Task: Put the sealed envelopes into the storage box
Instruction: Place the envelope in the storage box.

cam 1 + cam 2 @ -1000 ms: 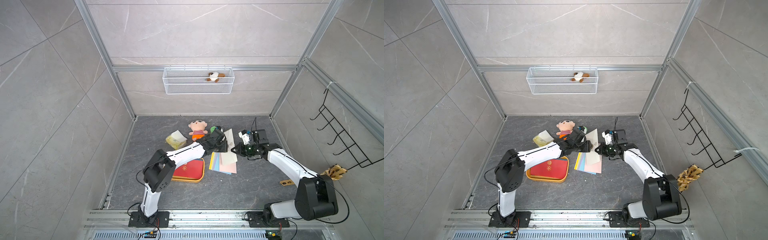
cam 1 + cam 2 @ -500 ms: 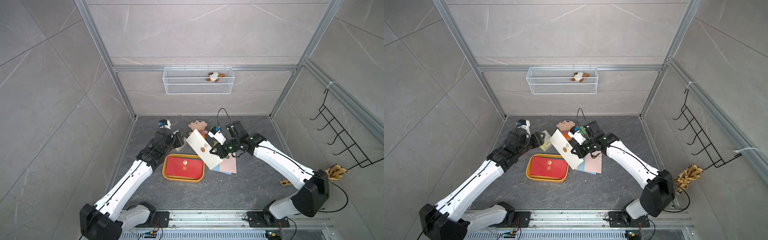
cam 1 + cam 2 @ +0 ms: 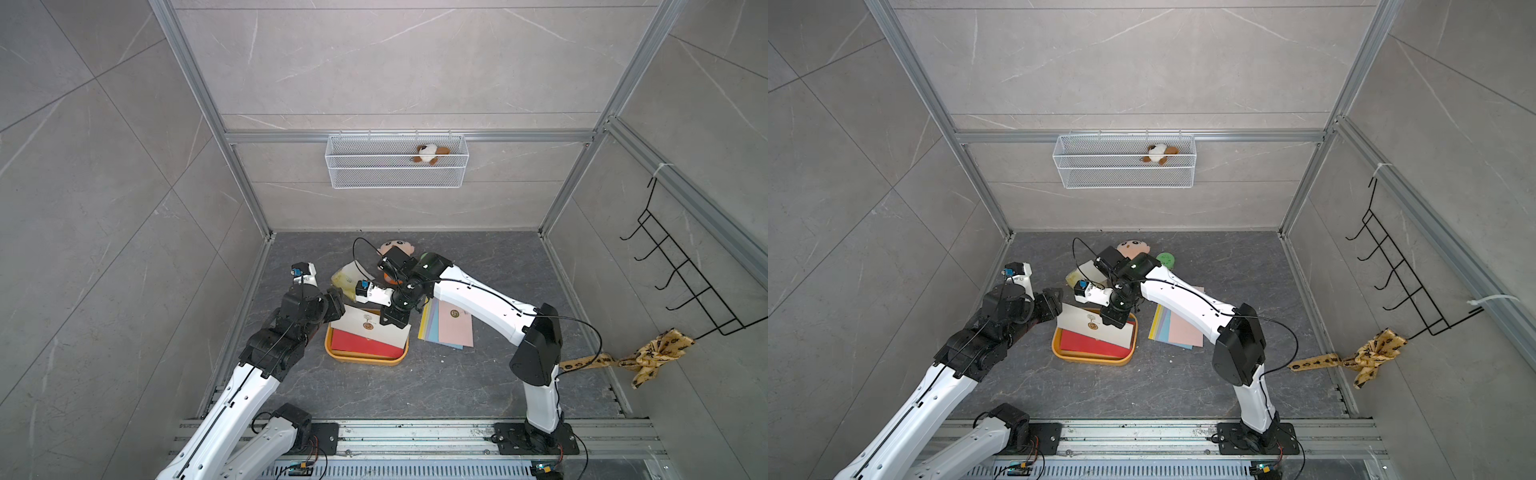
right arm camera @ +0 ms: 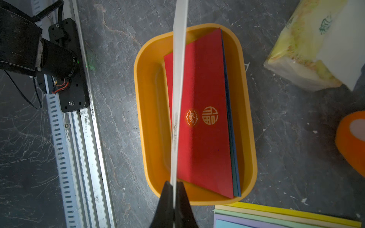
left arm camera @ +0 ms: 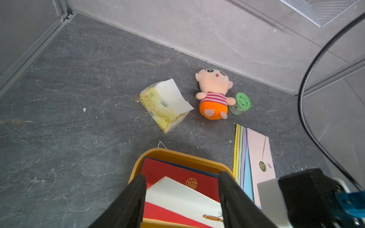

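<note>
I am bringing the cream envelope (image 3: 365, 326), pinched in my right claw (image 4: 173, 184), down from mid-air over the red envelope (image 4: 201, 88) in the mustard storage box (image 3: 361, 360) below, my left claw (image 5: 181, 174) spreading beside its corner, so release seems near.

Held envelope (image 3: 370, 327) above the storage box (image 3: 365, 360), stacked envelopes (image 3: 356, 344) in it; fanned envelopes (image 3: 455, 328) just right; tissue pack (image 5: 162, 106), doll (image 5: 213, 94) behind.

A smooth, faintly glossy plastic storage box (image 4: 150, 118) cradles a matt paper red envelope (image 4: 205, 154) with a shiny gold seal; the cream envelope (image 3: 374, 332) shows the same matt paper. The tissue pack (image 5: 160, 112) wears crinkly, shiny film, and the plush doll (image 5: 214, 84) is fuzzy cloth on a veined, matt, stone-look floor (image 5: 69, 102).
</note>
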Robot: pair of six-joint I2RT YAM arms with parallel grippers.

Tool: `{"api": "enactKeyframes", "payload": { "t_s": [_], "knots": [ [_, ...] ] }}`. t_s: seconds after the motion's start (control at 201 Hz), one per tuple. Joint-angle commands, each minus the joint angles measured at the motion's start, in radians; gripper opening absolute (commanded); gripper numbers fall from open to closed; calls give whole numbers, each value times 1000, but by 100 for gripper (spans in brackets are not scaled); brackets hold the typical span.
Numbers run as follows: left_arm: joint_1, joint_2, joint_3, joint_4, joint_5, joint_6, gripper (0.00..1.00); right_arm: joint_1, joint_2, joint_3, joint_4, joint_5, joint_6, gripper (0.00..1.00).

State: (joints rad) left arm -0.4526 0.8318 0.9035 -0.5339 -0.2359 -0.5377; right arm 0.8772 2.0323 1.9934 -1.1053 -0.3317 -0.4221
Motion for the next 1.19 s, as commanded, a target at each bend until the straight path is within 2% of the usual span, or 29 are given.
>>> {"api": "enactKeyframes", "payload": {
  "t_s": [0.0, 0.224, 0.517, 0.562, 0.647, 0.717, 0.881, 1.015, 1.189],
  "knots": [
    [6, -29, -2, -11, -28, 31, 63, 16, 48, 66, -84, 40, -50, 0],
    [6, -36, -16, -14, -31, 34, 63, 39, 138, 123, -116, 80, -67, 0],
    [6, -39, -30, -6, -34, 35, 63, 44, 170, 118, -110, 81, -68, 0],
    [6, -38, -35, 3, -28, 33, 64, 44, 176, 124, -110, 86, -64, 5],
    [6, -33, -38, 8, -23, 28, 65, 43, 181, 137, -110, 90, -53, 24],
    [6, -33, -38, 11, -21, 26, 66, 43, 177, 137, -110, 98, -50, 32],
    [6, -32, -38, 15, -11, 24, 66, 38, 140, 123, -88, 146, -31, 35],
    [6, -16, -41, 35, 30, 15, 66, -14, 73, 89, -33, 145, 54, 36],
    [6, 41, -46, 100, 127, 1, 64, -109, -129, -160, 183, 119, 193, 37]
  ]
}}
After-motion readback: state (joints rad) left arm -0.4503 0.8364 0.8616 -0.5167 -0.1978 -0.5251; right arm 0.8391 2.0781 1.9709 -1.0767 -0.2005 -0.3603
